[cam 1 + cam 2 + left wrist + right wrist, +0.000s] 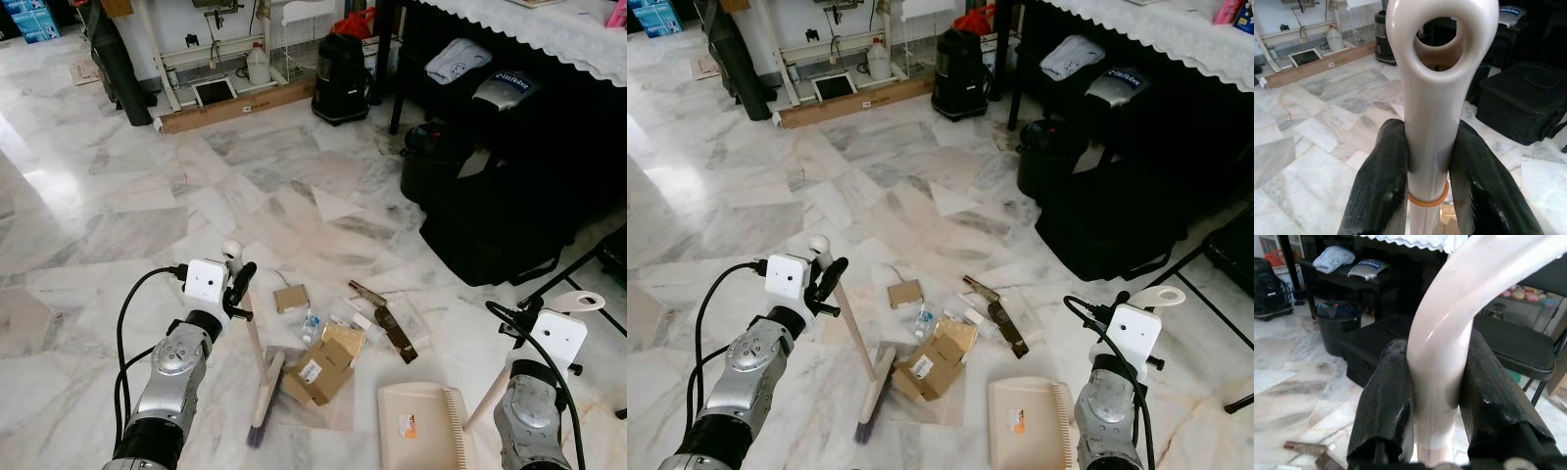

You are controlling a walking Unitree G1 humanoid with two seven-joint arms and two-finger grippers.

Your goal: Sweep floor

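left gripper point(1429, 171) jaws clamped on cream plastic broom handle point(254, 338) | long axis tilted, purple bristle head point(263, 403) down on marble floor point(147, 196) beside cardboard litter point(318, 370) | right gripper point(1435, 396) jaws clamped on cream dustpan handle point(487, 397), beige dustpan point(423, 426) flat on floor

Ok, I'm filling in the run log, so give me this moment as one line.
left gripper: shut on broom handle | right gripper: shut on dustpan handle | dustpan: on floor beside litter | cardboard box: unswept
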